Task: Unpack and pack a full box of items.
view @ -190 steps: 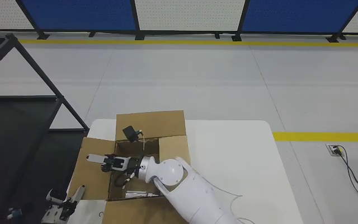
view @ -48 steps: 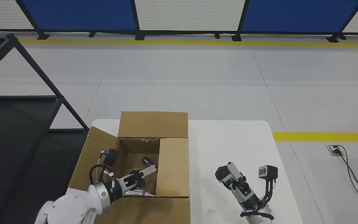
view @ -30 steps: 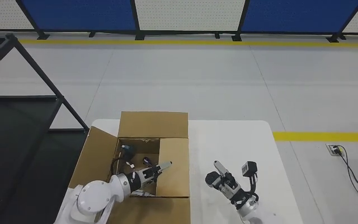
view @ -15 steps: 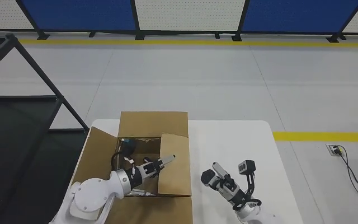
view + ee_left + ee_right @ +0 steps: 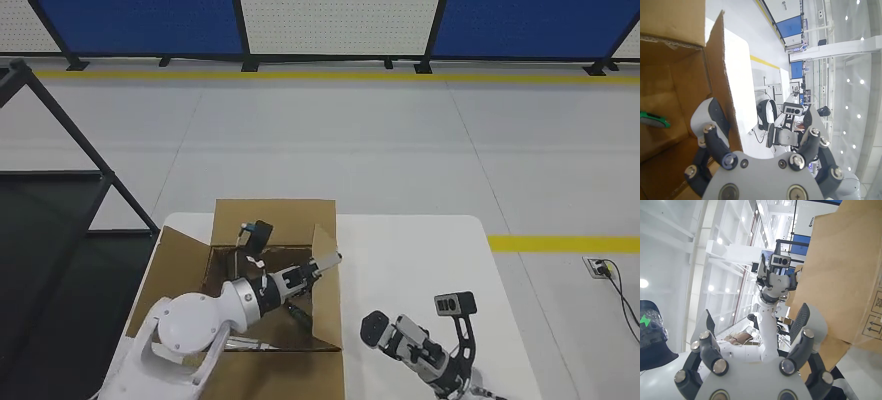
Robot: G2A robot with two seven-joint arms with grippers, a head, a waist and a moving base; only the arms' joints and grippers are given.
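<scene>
The left gripper [image 5: 761, 111] is spread wide astride the corrugated edge of a cardboard flap [image 5: 719, 66] — one finger [image 5: 716, 117], white-backed with a dark pad, sits inside the box just beside the flap's inner face, and the other hangs outside over the table. It holds nothing. The flap stands steeply up on the right side of the brown cardboard box [image 5: 265, 218], which sits on the left part of a white, round-cornered table [image 5: 420, 260]. The box's back and left flaps are folded outward.

Down on the smooth brown floor of the box, near the right wall, lies a flat green-rimmed object [image 5: 654, 120] with a grey face; what it is cannot be made out.

The right gripper [image 5: 755, 317] is likewise spread wide and empty, its ribbed black pads facing each other. It is held high over the table, just beside the box's outer right wall — plain brown board carrying small printed arrow marks. From the right wrist view, the left gripper is seen farther off at the flap's top edge.
</scene>
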